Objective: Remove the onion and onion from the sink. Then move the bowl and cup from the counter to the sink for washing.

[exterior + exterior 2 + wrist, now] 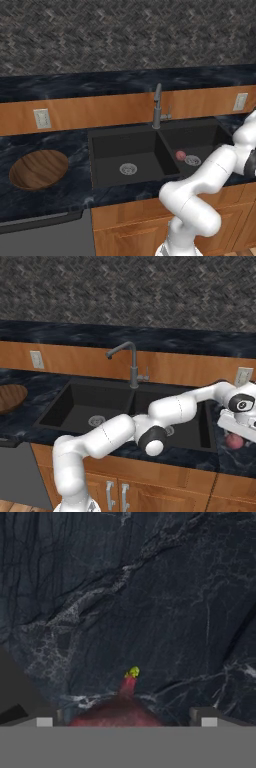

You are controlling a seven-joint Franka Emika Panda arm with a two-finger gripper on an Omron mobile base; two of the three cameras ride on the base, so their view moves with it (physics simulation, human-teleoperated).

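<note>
Right base view: the white arm reaches across the black double-basin sink (75,406) to the dark marbled worktop (235,461) on its right side, where the gripper (239,437) hangs low over one onion (233,442), a small pinkish-red ball lying on the stone just beside the right basin. In the hand view that onion (120,714) sits between the two dark finger tips, which stand spread wide on either side with gaps showing, so nothing is pinched; a short reddish stalk with a yellow-green tip points away from the round body over the veined, glossy surface.

The second onion (180,155) is in the right basin, resting on the matte black floor close beside the round metal drain (193,160). The left basin holds its own ringed metal drain (128,168). A grey gooseneck faucet (157,107) rises from the back rim, on the divider line between the basins.

Well to the left of the sink, the bowl (38,169) sits on the worktop: wide, shallow and round, with brown wood grain running across its hollow. Behind the worktop runs a smooth orange-brown wooden backsplash (100,110) carrying pale rectangular wall outlets (42,118), and above it a dark ledge and a rough grey herringbone wall (125,35). Wooden cabinet doors (150,481) with slim metal handles stand below the sink.
</note>
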